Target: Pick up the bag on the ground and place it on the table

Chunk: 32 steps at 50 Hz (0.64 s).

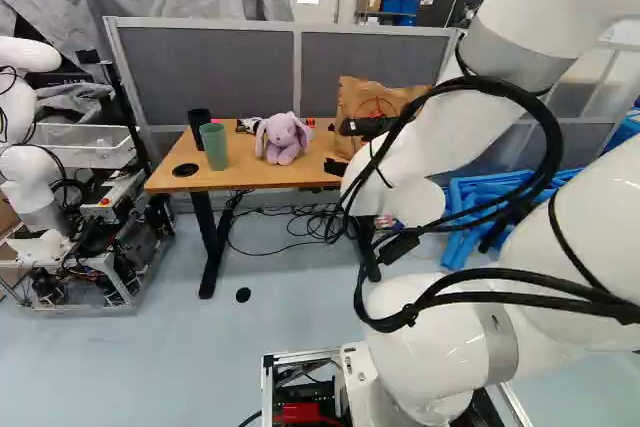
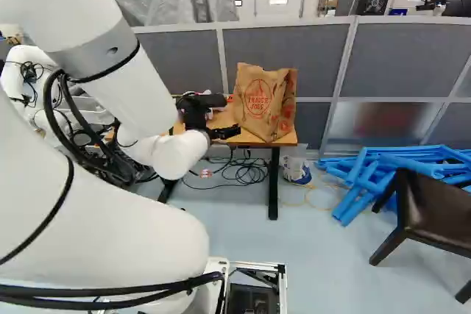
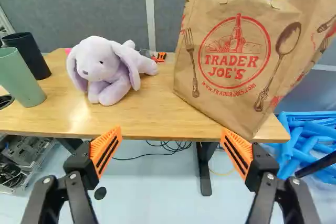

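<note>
on the wooden table (image 3: 147, 124), at its right-hand end, you have the brown paper bag (image 3: 231, 51) standing upright, one lower corner close to the front edge. the plush rabbit (image 3: 107, 69) lies left of it, with the green cup (image 3: 22, 77) and dark cup (image 3: 29, 53) farther left. your gripper (image 2: 227, 132) has its fingers spread wide, holding nothing, with the bag ahead of it.

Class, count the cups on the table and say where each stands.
2. In the left base view, the green cup stands left of the plush rabbit; the black cup is just behind it. The paper bag may hide more.
</note>
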{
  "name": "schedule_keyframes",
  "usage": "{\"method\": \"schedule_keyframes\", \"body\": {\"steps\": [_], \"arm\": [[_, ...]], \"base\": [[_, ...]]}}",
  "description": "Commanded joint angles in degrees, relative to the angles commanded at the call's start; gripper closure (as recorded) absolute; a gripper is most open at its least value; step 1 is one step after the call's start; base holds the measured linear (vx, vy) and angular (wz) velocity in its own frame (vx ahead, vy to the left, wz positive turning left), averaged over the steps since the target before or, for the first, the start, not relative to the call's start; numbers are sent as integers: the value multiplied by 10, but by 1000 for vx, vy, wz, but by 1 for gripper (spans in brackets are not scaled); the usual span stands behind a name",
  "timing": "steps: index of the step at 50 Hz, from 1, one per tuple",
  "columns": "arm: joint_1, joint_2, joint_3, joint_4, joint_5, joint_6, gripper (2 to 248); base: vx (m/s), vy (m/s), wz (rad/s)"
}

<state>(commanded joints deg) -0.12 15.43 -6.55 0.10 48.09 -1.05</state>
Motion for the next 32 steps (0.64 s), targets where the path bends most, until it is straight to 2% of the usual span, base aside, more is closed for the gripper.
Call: {"method": "schedule_keyframes", "body": {"steps": [32], "arm": [[1,6,16,-1,19,11,3]], "base": [[0,0,0]]}}
